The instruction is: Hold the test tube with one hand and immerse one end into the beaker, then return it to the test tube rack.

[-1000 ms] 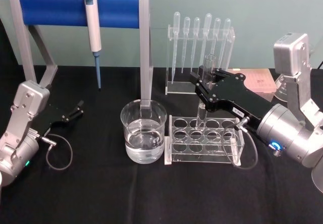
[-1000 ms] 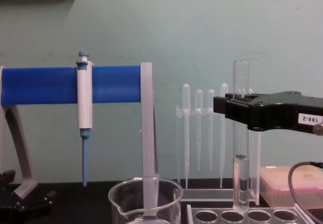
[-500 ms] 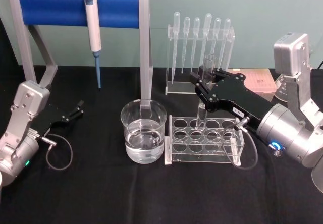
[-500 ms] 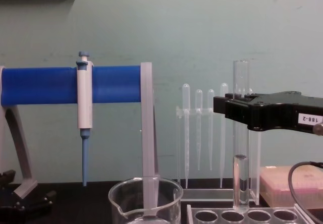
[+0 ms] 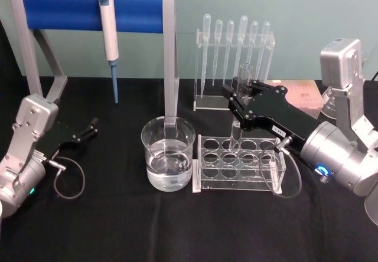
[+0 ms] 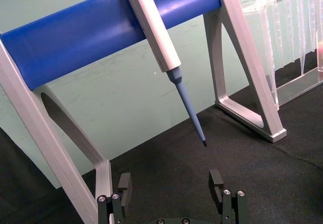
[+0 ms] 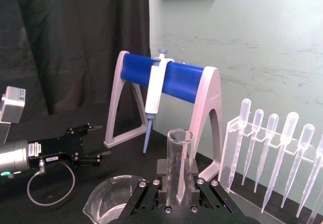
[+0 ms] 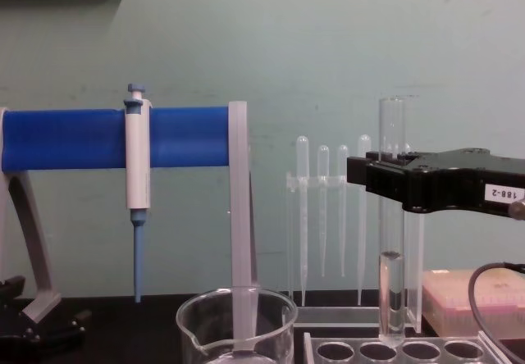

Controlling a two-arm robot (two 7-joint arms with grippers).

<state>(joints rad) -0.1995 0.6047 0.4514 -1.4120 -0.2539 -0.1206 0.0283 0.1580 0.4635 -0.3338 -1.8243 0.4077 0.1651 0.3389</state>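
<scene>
Currently the right gripper (image 5: 238,104) is seen closed narrowly on the test tube (image 5: 244,75), which is clamped in its upper third, right of centre in the head view. The tube is held upright, with its round bottom at the top of a back-row hole of the clear test tube rack (image 5: 239,177); whether it has entered cannot be told. In the chest view the black hand is stretched level from the right edge. The beaker (image 5: 168,133), partly filled with water, is set just left of the rack, apart from the tube. Open black cloth (image 5: 177,226) is left in front. The left gripper (image 5: 90,127) is parked near the left edge, its fingers spread wide.
</scene>
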